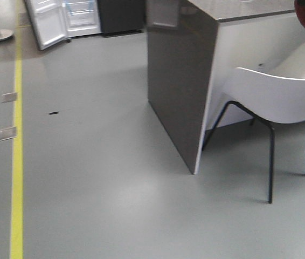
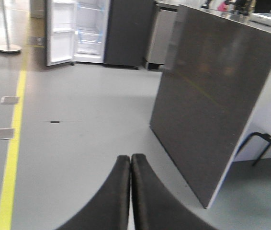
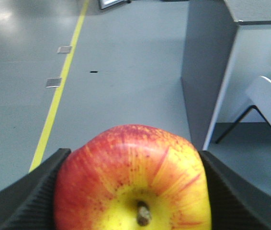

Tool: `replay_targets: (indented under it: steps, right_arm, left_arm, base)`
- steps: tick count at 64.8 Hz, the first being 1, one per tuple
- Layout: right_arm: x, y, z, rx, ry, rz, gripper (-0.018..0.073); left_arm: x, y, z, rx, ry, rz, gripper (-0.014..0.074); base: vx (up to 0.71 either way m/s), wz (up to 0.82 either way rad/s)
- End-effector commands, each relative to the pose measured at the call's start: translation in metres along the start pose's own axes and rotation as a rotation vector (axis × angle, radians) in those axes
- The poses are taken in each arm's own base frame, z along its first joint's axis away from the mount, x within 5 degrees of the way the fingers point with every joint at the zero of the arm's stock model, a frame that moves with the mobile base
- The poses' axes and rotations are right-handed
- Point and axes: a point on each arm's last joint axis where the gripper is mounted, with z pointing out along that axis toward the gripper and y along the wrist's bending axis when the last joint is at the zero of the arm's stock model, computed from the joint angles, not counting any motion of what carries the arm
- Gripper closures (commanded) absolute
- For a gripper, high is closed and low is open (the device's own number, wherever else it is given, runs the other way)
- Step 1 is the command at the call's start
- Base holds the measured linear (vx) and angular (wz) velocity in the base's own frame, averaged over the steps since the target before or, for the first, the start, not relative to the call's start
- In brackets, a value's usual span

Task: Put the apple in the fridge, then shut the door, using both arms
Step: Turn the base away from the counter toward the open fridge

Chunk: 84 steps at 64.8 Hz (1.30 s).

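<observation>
**A:** Checking apple (image 3: 133, 177): it's wedged between the right fingers (image 3: 25, 201), with a pad touching each flank. The stem end faces the wrist camera, so the stem axis runs back along the arm.

**B:** Grip state?

**A:** The right fingers are spread to the apple's width and closed firmly on it. The left fingers (image 2: 118, 191) are pressed tip to tip and hold nothing.

**B:** Where's the fridge (image 2: 91, 33) from there?

**A:** Far ahead and off to the left, well apart from both arms, with bare floor (image 1: 115, 178) in between. The white interior is showing. The door (image 2: 60, 33) stands open on the left side of the opening, inner face towards us.

**B:** Anything in the path?

**A:** The table (image 2: 212, 96) has a dark end panel close on the right, and a white chair (image 1: 282, 91) is tucked beside it. A yellow line (image 1: 16, 162) runs down the floor on the left. The lane between the line and the table looks open.

**B:** Which arm is nearer?

**A:** Can't tell at this range. My read is that the base has to close the distance and bear left first. After that the right arm carries the apple in, and the empty left arm, on the door's side, does the push.
</observation>
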Motion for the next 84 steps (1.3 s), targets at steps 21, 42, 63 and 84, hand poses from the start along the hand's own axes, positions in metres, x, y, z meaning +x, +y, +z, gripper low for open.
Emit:
replay_targets:
  steps: [21,42,63,84]
  right_arm:
    - [-0.0124,0.004,-0.0149,0.007,-0.12,-0.014,0.0459]
    - [-0.0124,0.004,-0.0149,0.007,-0.12,-0.014,0.0459]
    - [-0.0124,0.004,-0.0149,0.007,-0.12,-0.014,0.0459]
    - [-0.0124,0.004,-0.0149,0.007,-0.12,-0.014,0.0459]
  left_arm:
    - [-0.0123,-0.0036,-0.0031,0.03,-0.101,-0.009,0.0603]
    - [-0.0123,-0.0036,-0.0031,0.03,-0.101,-0.009,0.0603]
    - [-0.0123,-0.0036,-0.0031,0.03,-0.101,-0.009,0.0603]
    - [-0.0123,-0.0036,-0.0031,0.03,-0.101,-0.009,0.0603]
  base:
    - [0.05,0.37]
    - [0.1,0.32]
    - [0.13,0.28]
    - [0.14,0.16]
